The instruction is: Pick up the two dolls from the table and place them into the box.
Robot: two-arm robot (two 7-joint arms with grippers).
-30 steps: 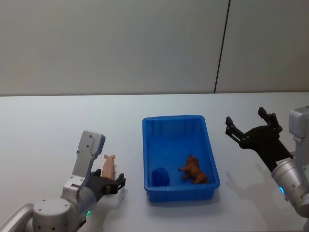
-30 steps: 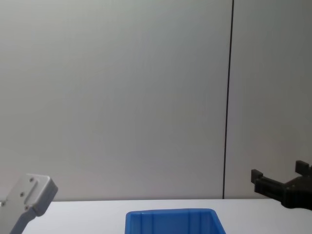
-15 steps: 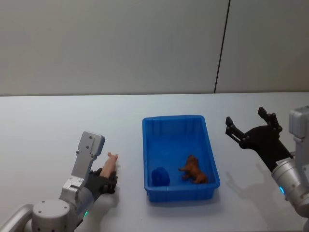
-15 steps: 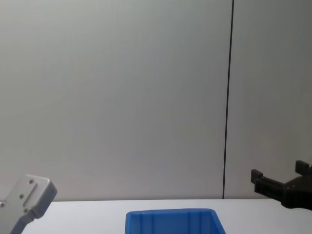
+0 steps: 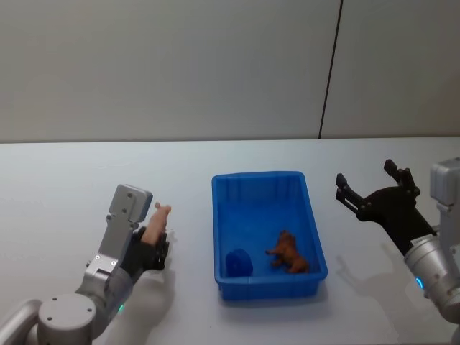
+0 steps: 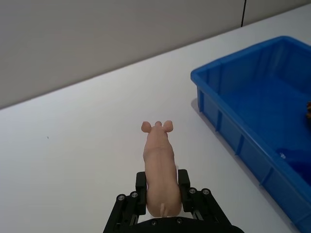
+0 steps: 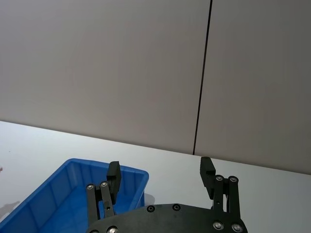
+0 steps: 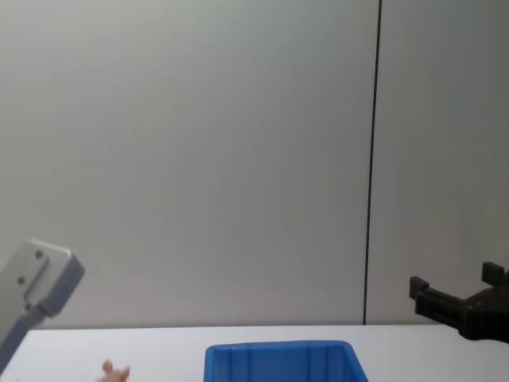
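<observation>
Far left: left gripper [image 6: 163,191] clamped on the rear of 1 small pink plastic pig doll [image 6: 159,167], lifted off the plain white tabletop [image 5: 72,187], snout overhanging. Risk of slipping or pivoting from so short a hold during the carry. Centre: bright blue plastic rectangular bin [image 5: 264,176], 1 brown animal doll [image 5: 289,252] already inside; risk of clipping the near rim. Right: right gripper [image 5: 374,188] hovering spread, empty.
</observation>
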